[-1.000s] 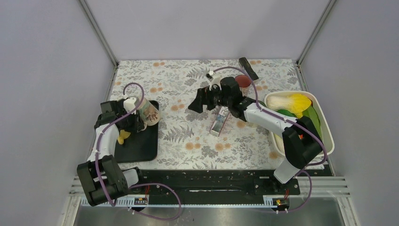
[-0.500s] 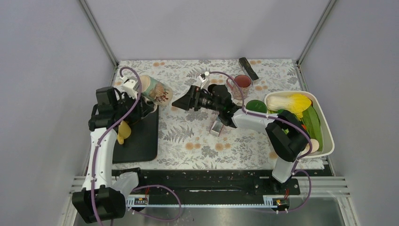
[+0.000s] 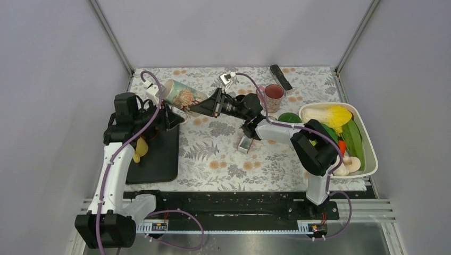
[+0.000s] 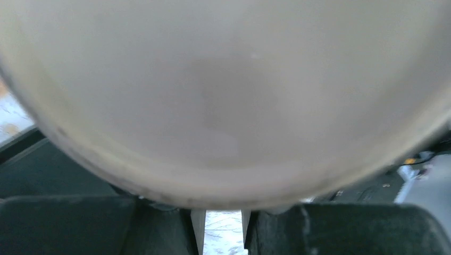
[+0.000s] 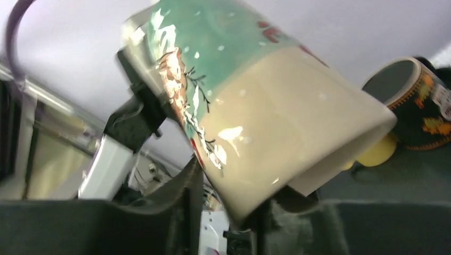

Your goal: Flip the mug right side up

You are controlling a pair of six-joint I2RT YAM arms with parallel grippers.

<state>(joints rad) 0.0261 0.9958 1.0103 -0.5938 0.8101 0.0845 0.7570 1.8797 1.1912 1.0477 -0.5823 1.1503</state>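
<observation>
**Well above the table (image 3: 213, 159), the mug (image 3: 183, 97) hangs on its side between both arms**

Overhead, the floral table carries a white basin (image 3: 369, 159) of vegetables at the right edge. A black tray (image 3: 159, 156) lies at the left. Both arms reach toward the far-left part of the table and meet over it.

The mug is in the air near the tray's far corner, lying roughly level, and it touches neither tray nor table. Its teal end is at the left gripper (image 3: 166, 106), which is clamped on it. Its cream end points at the right gripper (image 3: 205, 108).

From above, the mug shows pale between the two dark grippers. The right wrist view shows more: the cream end sits between the right fingers (image 5: 191, 202), one on each side. Whether they press on it I cannot tell. That view also shows a dark mug with orange marks (image 5: 409, 103) on the tray beyond. It does not show from above.

The left wrist view is nearly filled by a pale, blurred curve of the mug, with a narrow slit between the dark fingers below.

Smaller things show only from above: a red cup (image 3: 274, 93) at the far side, a small box (image 3: 245, 142) mid-table, and a yellow piece (image 3: 139, 151) on the tray.
</observation>
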